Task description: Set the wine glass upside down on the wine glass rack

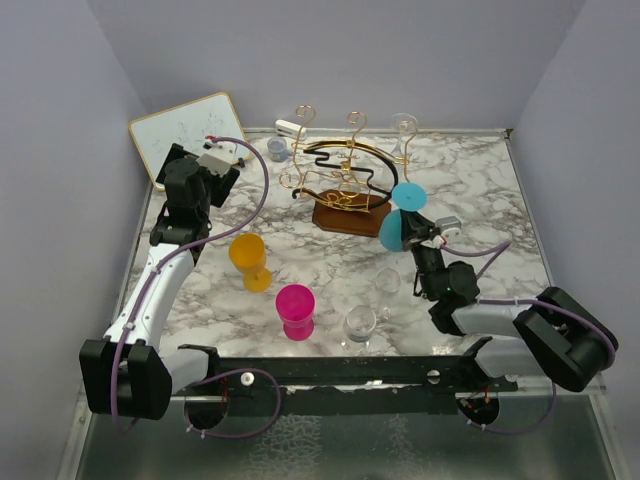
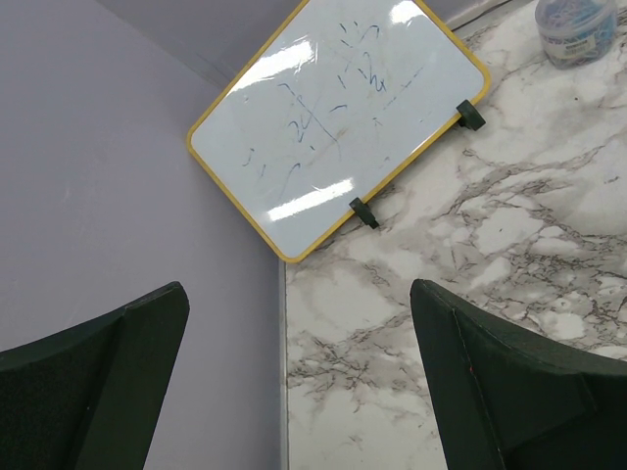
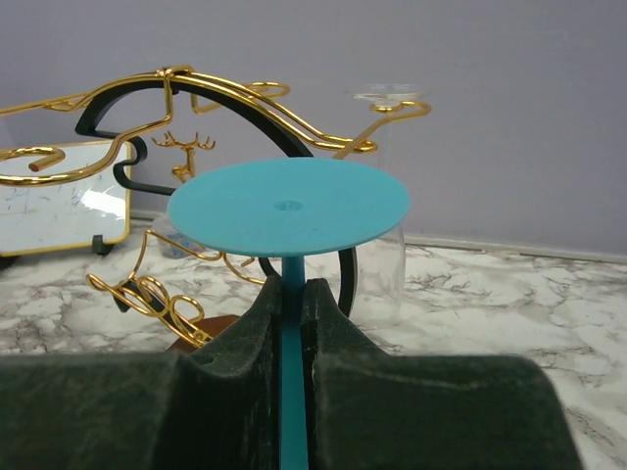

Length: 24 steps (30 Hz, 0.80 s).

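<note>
**Desk:** Where is the wine glass [image 3: 287,208]?

**Photographer:** In the right gripper [image 3: 292,294]. The two dark fingers [image 3: 338,338] are pressed onto the teal stem from either side, and the round foot stands clear just past their tips. The overhead camera shows the bowl at the gripper's left side, below the foot.

**Desk:** Which way does it point?

**Photographer:** Upside down. The foot is on top, its disc about level, and the bowl hangs underneath. The long axis, along the stem, runs close to upright and straight up the gap between the fingers.

**Desk:** And against the wine glass rack [image 1: 345,215]?

**Photographer:** The glass is held just to the right of the rack's dark wooden base. From the wrist camera the gold loops and a black curved arm rise behind the foot. Whether the glass touches any wire cannot be told. A clear glass [image 3: 380,264] hangs foot-up from a gold arm at the rack's far right.

**Desk:** The other arm?

**Photographer:** The left gripper [image 2: 299,299] has its fingers spread wide with nothing between them. It is over the far left corner of the marble table [image 1: 480,200], near a yellow-framed whiteboard [image 2: 333,117]. An orange glass [image 1: 248,260] and a pink glass [image 1: 295,310] stand nearer the arms' bases.
</note>
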{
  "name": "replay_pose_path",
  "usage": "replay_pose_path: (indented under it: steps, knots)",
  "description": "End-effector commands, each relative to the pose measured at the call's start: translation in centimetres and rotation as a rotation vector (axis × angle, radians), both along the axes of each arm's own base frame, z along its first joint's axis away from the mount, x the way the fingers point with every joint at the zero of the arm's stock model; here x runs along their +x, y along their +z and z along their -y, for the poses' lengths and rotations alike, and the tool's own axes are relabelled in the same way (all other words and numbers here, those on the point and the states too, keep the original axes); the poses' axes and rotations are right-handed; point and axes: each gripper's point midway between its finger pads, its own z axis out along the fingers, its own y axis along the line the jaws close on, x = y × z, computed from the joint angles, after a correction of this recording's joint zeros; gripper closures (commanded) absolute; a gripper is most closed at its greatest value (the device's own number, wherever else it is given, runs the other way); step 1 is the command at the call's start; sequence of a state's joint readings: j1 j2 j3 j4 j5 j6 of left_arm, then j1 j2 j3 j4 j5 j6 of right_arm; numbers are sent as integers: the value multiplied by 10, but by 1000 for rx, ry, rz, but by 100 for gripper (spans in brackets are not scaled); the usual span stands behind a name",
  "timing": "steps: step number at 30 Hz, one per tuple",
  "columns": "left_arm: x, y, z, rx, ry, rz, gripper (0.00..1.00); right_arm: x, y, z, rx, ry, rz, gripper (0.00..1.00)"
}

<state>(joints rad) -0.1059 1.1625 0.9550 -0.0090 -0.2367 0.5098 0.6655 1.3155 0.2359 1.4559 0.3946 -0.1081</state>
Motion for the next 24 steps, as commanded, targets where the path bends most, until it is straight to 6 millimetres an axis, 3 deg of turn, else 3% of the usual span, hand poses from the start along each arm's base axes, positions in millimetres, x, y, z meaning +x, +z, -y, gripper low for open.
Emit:
replay_pose_path:
  steps: [1,9,24]
  knots:
    - [-1,9,-5,-16,30,33,1,-22,40,4,93,54,154,99]
    - [-3,10,-6,-15,33,34,1,-22,40,-6,66,99,152,99]
    - [-5,13,-10,-12,47,41,1,3,37,-20,72,79,133,99]
